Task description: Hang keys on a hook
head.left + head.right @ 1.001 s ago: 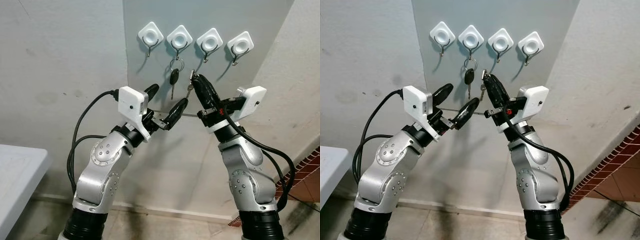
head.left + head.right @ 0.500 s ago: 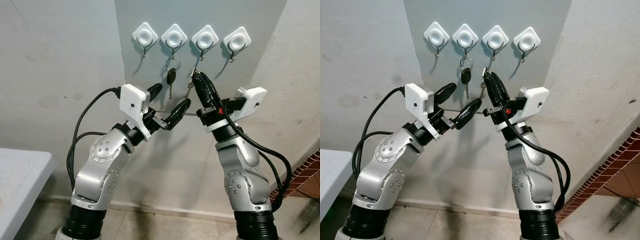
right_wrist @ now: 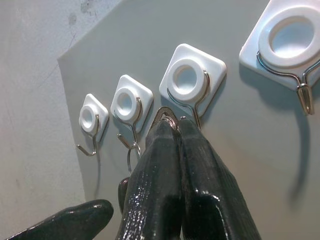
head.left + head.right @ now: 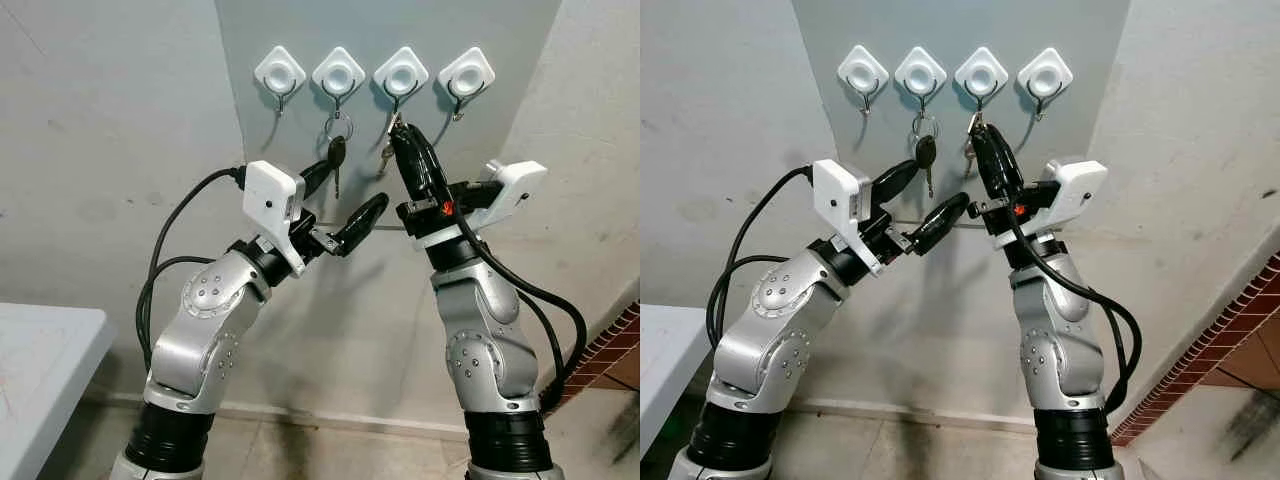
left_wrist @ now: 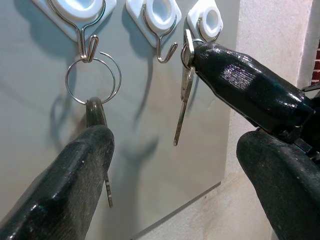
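The right gripper (image 4: 398,135) pinches the silver keys (image 5: 183,95) just below the third hook (image 3: 189,107). The left gripper (image 4: 345,195), fingers spread and empty, sits lower, below the car key (image 4: 337,152) hanging on the second hook (image 4: 337,95).

The wall (image 4: 110,120) is pale grey and a bit rough, with small dark marks on it. A smooth grey board (image 4: 390,30) is stuck flat on the wall. A white worktop (image 4: 40,350) pokes in at the low left corner. The floor (image 4: 330,450) is grey and dirty near the wall. Red bricks (image 4: 1230,340) run along the low right side. Soft light fills the room.
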